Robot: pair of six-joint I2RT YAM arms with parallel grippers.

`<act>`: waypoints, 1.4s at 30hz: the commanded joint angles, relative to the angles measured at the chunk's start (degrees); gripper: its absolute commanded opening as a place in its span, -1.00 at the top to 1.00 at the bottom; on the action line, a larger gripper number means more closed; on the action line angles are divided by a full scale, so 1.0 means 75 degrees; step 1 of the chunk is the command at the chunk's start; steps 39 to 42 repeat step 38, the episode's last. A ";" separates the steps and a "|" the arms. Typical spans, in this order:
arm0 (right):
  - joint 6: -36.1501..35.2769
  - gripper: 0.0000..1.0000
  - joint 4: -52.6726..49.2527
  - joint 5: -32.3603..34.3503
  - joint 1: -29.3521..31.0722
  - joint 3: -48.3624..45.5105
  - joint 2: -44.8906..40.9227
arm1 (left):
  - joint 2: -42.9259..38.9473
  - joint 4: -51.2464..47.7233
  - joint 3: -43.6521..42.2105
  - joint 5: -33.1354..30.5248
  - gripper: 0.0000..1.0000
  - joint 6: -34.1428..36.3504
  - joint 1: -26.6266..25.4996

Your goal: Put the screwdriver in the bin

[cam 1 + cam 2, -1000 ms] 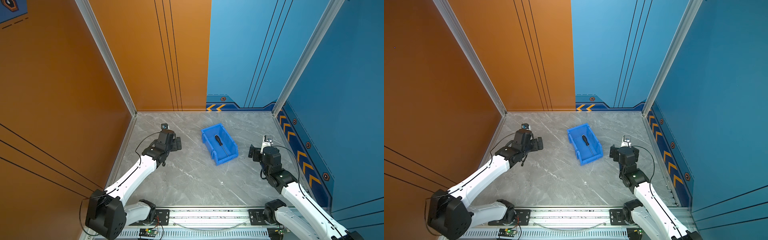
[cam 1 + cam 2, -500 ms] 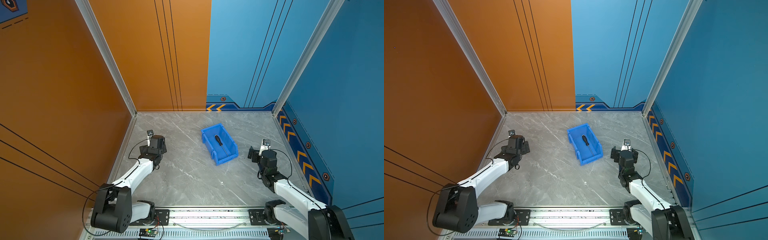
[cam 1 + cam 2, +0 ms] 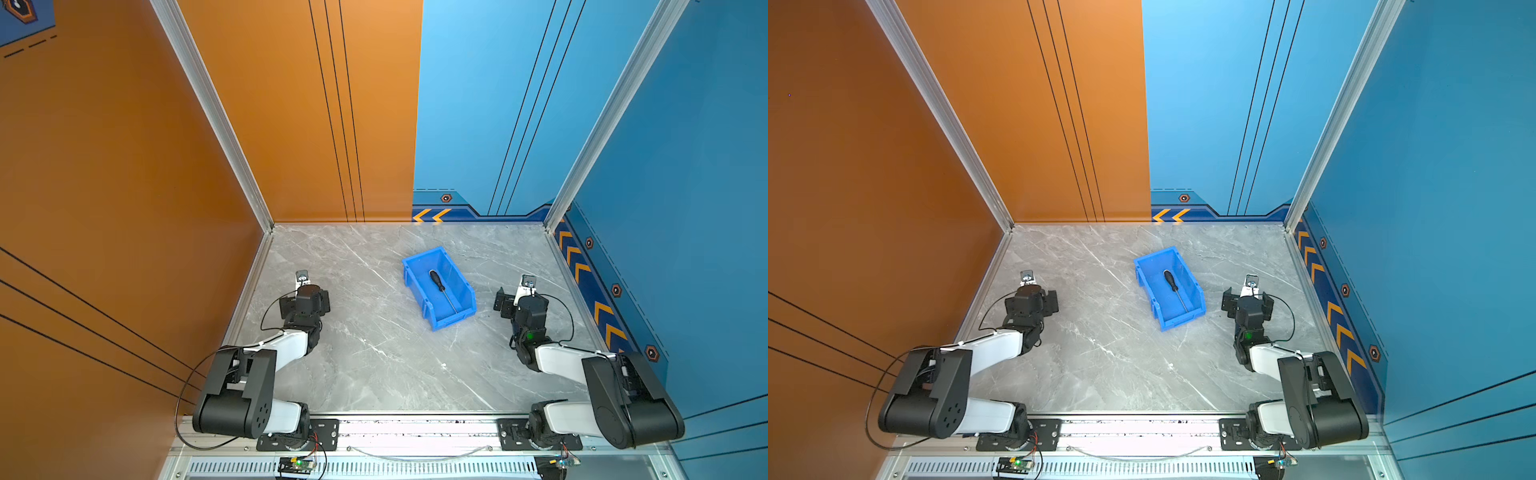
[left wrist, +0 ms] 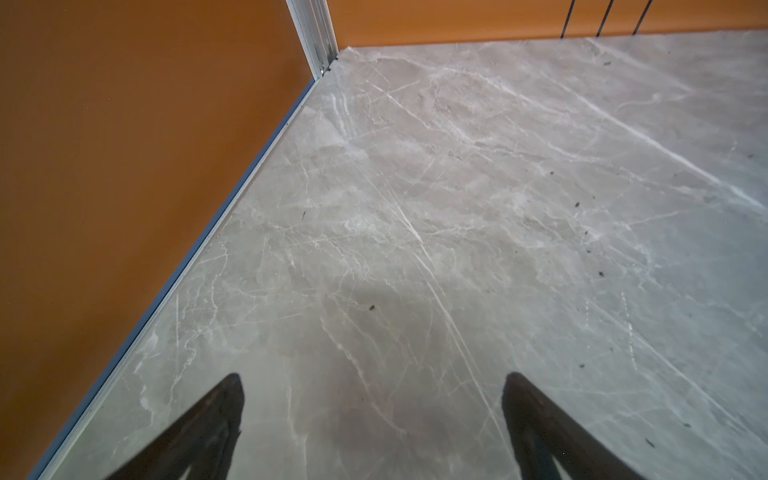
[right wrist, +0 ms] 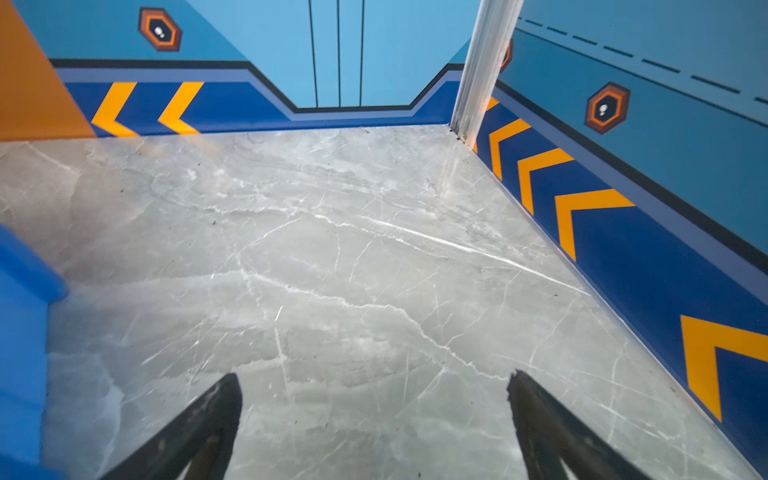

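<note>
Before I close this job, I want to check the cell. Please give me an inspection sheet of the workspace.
Surface: grey marble table, small dark specks.
Job's things: screwdriver lies inside the blue bin.
Clutter: nothing seen.
Grippers: left gripper and right gripper, jaws open, empty, neither touching the bin.
Cables: black cable loops at each wrist, clear of the bin.
Surroundings: orange wall left, blue wall right.

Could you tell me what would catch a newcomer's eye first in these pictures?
The bright blue bin stands out near the middle of the grey marble table, with the screwdriver lying inside it. The left gripper and right gripper hang open and empty on either side, apart from it.
</note>
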 commanded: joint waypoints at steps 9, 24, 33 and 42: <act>0.0075 -1.00 0.1491 0.0161 -0.0234 0.0034 0.1125 | 0.0870 0.2331 -0.0272 0.0741 -0.96 0.0433 0.0168; 0.0221 -1.00 0.1140 0.0150 -0.0350 0.0301 0.1314 | 0.1272 0.3521 -0.0723 0.1278 -0.96 0.0612 0.0192; 0.0218 -1.00 0.1158 0.0145 -0.0342 0.0298 0.1314 | 0.1295 0.3511 -0.0694 0.1303 -0.96 0.0778 0.0063; 0.0221 -1.00 0.1158 0.0154 -0.0345 0.0304 0.1314 | 0.1265 0.3334 -0.0631 0.1693 -0.96 0.0728 0.0206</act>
